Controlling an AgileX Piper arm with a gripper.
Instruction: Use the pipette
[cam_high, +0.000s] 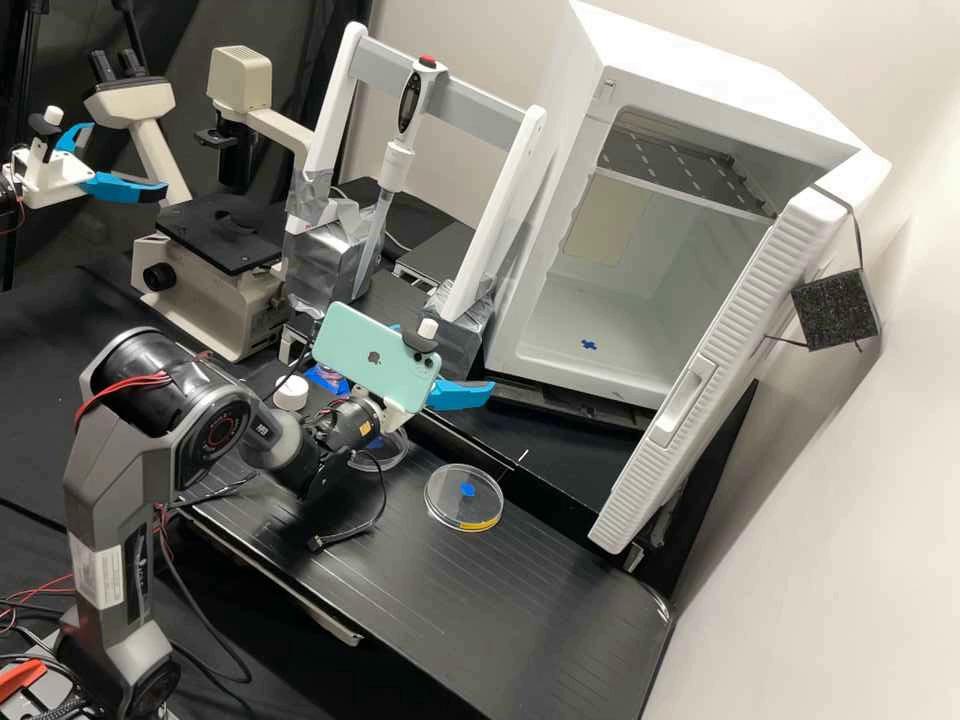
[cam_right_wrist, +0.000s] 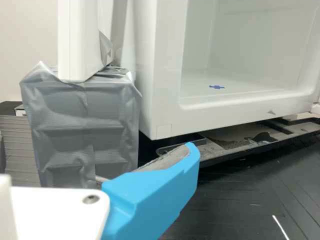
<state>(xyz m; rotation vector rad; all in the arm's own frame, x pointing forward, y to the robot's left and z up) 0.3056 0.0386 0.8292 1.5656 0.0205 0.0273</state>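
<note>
The pipette (cam_high: 398, 163) hangs upright and slightly tilted in the high view, against a grey crossbar between two white posts; its red button is on top. Below and to the right of it is the gripper (cam_high: 446, 358), its blue fingers spread and partly hidden by a mint-green phone mounted on the wrist. It is apart from the pipette and holds nothing visible. In the wrist view, the gripper (cam_right_wrist: 155, 192) shows one blue finger with a grey pad, in front of a tape-wrapped post base (cam_right_wrist: 82, 130).
A round clear dish (cam_high: 464, 497) with a blue spot lies on the black bench (cam_high: 530, 600). Another dish (cam_high: 385, 455) and a white cap (cam_high: 291, 392) sit near the wrist. An open white chamber (cam_high: 590, 310) stands right, a microscope (cam_high: 215, 250) left.
</note>
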